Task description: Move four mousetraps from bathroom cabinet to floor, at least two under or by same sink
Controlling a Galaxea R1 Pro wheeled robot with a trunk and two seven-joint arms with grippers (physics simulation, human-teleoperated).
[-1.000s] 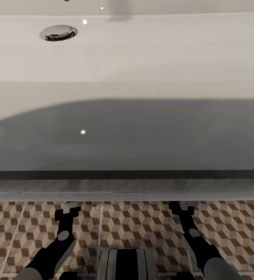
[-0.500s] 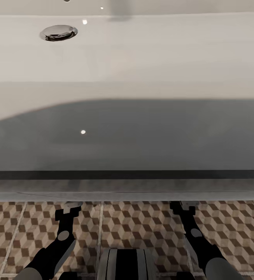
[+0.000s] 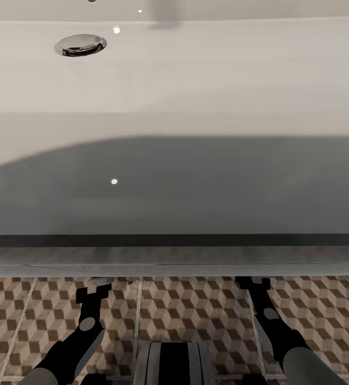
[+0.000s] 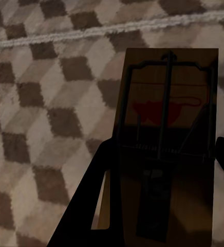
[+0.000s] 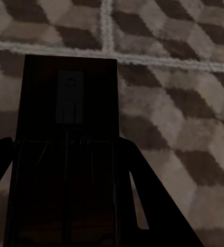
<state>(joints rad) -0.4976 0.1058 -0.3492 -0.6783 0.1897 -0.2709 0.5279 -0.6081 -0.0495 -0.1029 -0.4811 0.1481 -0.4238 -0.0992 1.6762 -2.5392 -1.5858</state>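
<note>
A: Mousetraps, 2 of them: 1 [image 4: 166, 134] clamped in the left gripper [image 4: 158, 206], 1 [image 5: 68, 149] clamped in the right gripper [image 5: 66, 206], both above the bathroom floor [image 3: 195, 310].

B: And the sink [image 3: 195, 80]?

A: At 12 o'clock, its front edge overhanging both claws. I'd lower each trap flat onto the tiles before releasing.

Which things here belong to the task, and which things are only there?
Task things: mousetrap between left gripper fingers; second mousetrap between right gripper fingers; bathroom floor; sink.
Only there: drain; robot base.
</note>
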